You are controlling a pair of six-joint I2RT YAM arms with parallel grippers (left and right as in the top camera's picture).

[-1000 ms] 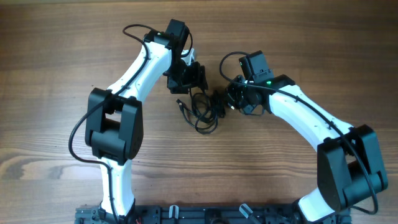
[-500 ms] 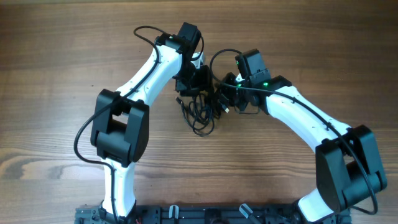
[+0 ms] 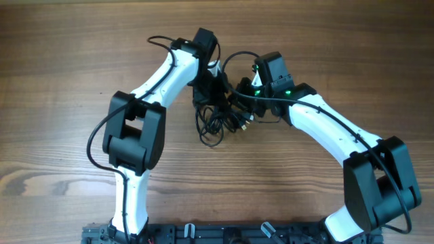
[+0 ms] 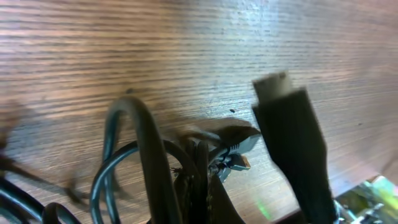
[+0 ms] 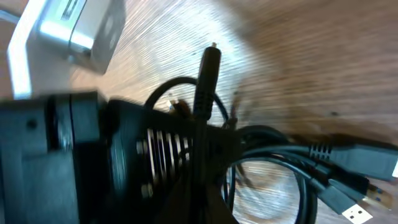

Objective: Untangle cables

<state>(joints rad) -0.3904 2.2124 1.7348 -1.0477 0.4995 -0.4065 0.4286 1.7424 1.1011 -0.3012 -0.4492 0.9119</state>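
The cables [image 3: 215,125] are a knotted black clump between my two grippers, with loops hanging toward the table's front. My left gripper [image 3: 210,91] is shut on strands at the clump's top left. In the left wrist view its jaws [image 4: 202,199] pinch a thin cord, and a thick black plug [image 4: 292,143] with a metal tip hangs to the right. My right gripper [image 3: 239,103] is shut on the clump's right side. The right wrist view shows a cord with a barrel plug [image 5: 207,81] rising from the right gripper [image 5: 205,193], and USB plugs [image 5: 357,162] lie to the right.
The wooden table [image 3: 61,81] stretches around the arms. The left gripper's black body [image 5: 62,149] fills the left of the right wrist view, close to the right gripper. A black rail [image 3: 224,234] runs along the table's front edge.
My left gripper has moved right, up against the right gripper, and closed on the clump. The clump is still in about the same place.
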